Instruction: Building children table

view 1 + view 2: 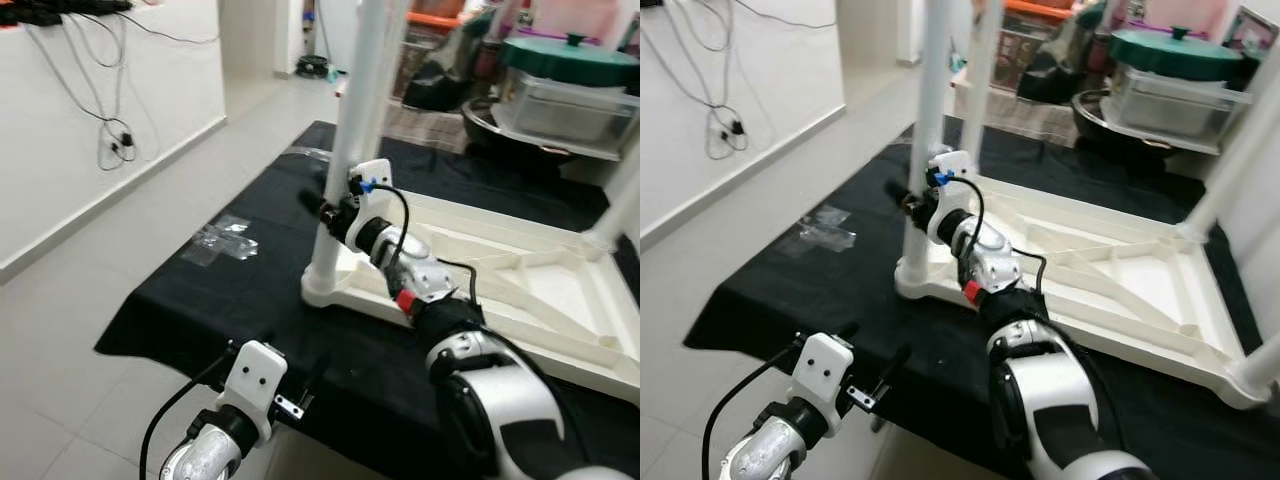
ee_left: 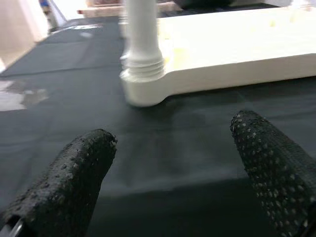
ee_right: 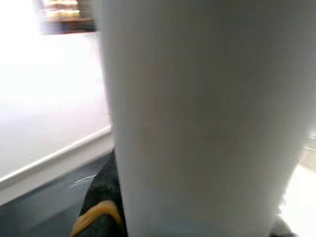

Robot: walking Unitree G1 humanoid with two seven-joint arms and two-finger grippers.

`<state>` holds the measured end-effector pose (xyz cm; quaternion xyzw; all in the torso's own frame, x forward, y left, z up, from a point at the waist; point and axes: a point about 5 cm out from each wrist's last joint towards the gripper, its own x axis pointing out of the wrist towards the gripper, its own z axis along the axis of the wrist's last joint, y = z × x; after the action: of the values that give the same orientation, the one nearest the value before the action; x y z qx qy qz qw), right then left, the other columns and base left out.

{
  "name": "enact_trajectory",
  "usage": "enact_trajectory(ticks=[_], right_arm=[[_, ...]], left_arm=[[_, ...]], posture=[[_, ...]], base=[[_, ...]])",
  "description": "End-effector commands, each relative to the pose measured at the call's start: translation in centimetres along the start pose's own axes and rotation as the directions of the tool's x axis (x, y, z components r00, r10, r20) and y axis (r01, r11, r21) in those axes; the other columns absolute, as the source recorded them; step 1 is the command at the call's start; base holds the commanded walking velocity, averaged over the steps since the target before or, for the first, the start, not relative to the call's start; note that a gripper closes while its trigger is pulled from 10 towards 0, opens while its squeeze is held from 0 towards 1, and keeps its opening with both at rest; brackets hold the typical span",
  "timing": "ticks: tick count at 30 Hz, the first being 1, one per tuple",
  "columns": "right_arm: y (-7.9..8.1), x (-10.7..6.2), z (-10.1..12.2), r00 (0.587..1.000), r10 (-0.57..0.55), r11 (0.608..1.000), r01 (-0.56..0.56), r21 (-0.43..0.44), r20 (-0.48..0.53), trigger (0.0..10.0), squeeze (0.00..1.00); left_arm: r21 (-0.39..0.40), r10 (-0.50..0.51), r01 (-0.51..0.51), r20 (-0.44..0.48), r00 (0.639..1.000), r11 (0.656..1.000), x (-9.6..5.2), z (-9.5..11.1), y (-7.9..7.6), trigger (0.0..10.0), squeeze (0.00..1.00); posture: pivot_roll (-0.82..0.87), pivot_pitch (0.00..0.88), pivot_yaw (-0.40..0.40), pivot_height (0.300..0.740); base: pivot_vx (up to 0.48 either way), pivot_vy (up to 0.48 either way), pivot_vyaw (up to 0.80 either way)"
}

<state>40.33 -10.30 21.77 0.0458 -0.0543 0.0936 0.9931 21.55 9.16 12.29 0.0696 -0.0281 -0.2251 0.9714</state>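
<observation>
A white children's table (image 1: 520, 290) lies upside down on a black cloth (image 1: 200, 310). Its near-left leg (image 1: 355, 130) stands upright, screwed into the corner. My right gripper (image 1: 325, 205) is shut around this leg low on its shaft; in the right wrist view the leg (image 3: 207, 118) sits right against a black finger (image 3: 101, 197). My left gripper (image 1: 275, 365) hovers low at the cloth's front edge, open and holding nothing. In the left wrist view its fingers (image 2: 74, 177) point at the leg's threaded base (image 2: 143, 64), well short of it.
Other upright legs (image 1: 1240, 150) rise at the table's right side. A taped patch (image 1: 225, 240) lies on the black cloth to the left. Cables (image 1: 115, 140) hang on the left wall. A green-lidded pot (image 1: 570, 60) sits on clear plastic containers behind.
</observation>
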Motion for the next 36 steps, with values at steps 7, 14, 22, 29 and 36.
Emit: enact_trajectory(ticks=[7, 14, 22, 29, 36], right_arm=[[-2.9, -2.6, -1.9, 0.895, -0.444, 0.896, 0.443, -0.026, -0.042, 0.0, 0.0], [-1.2, -1.8, -1.7, 0.937, -0.35, 0.936, 0.35, 0.032, -0.009, 10.0, 0.0], [-0.4, -0.4, -0.3, 0.983, 0.18, 0.972, -0.182, 0.15, 0.023, 10.0, 0.0], [0.1, -2.5, -1.1, 0.728, 0.686, 0.698, -0.656, 0.287, -0.005, 10.0, 0.0], [0.8, -2.8, -0.8, 0.505, 0.863, 0.485, -0.83, 0.276, -0.001, 10.0, 0.0]], left_arm=[[0.0, -0.016, 0.016, -0.026, 1.0, 1.0, 0.0, -0.5, -0.2, 10.0, 0.0], [-0.001, -0.013, 0.013, -0.025, 1.0, 1.0, 0.0, -0.5, -0.2, 10.0, 0.0], [-0.002, -0.01, 0.01, -0.025, 1.0, 1.0, 0.2, -0.5, -0.2, 10.0, 0.0], [-0.001, -0.009, 0.009, -0.026, 1.0, 1.0, 0.2, -0.6, -0.2, 10.0, 0.0], [-0.001, -0.01, 0.01, -0.027, 1.0, 1.0, 0.2, -0.6, -0.2, 10.0, 0.0]], posture=[[0.08, 0.057, -0.117, 0.74], [0.08, 0.056, -0.117, 0.74], [0.08, 0.047, -0.123, 0.74], [0.08, 0.042, -0.122, 0.74], [0.09, 0.039, -0.124, 0.74]], base=[[0.0, 0.0, 0.0], [0.0, 0.0, 0.0], [0.0, 0.0, 0.0], [0.0, 0.0, 0.0], [0.0, 0.0, 0.0]])
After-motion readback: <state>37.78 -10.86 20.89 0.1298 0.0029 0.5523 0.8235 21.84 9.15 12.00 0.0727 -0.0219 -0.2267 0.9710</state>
